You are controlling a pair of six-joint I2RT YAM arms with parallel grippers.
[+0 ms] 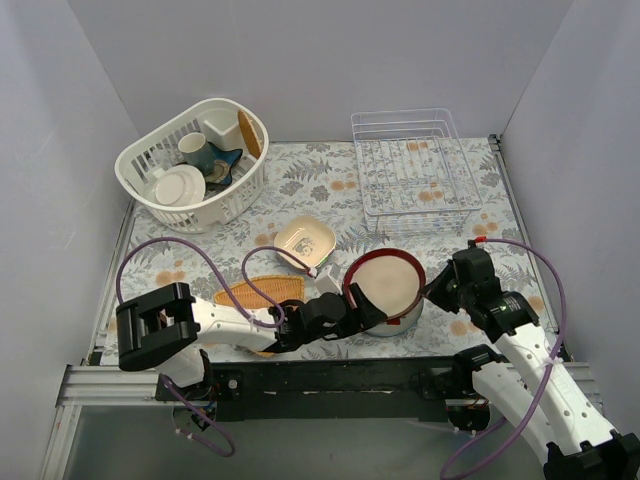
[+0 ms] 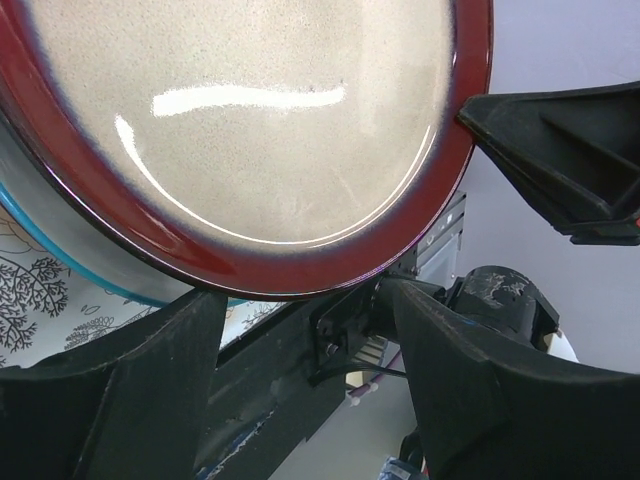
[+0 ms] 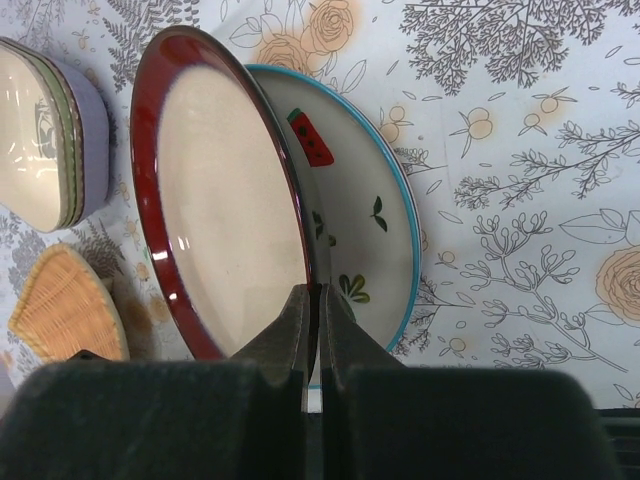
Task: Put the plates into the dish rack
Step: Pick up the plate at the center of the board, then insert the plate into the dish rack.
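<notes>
The dark red-brown plate is held up tilted at the front middle of the table. My right gripper is shut on the plate's right rim; the right wrist view shows both fingers pinching that rim of the red plate. Behind it the white plate with fruit marks lies flat on the mat. My left gripper is open at the plate's lower left rim, and the red plate fills the view just above its spread fingertips. The dish rack stands at the back right.
A stack of rounded-square dishes sits left of the red plate, with the orange woven tray in front of it. A white slotted basket with cups and a plain plate stands at the back left. Walls close in on three sides.
</notes>
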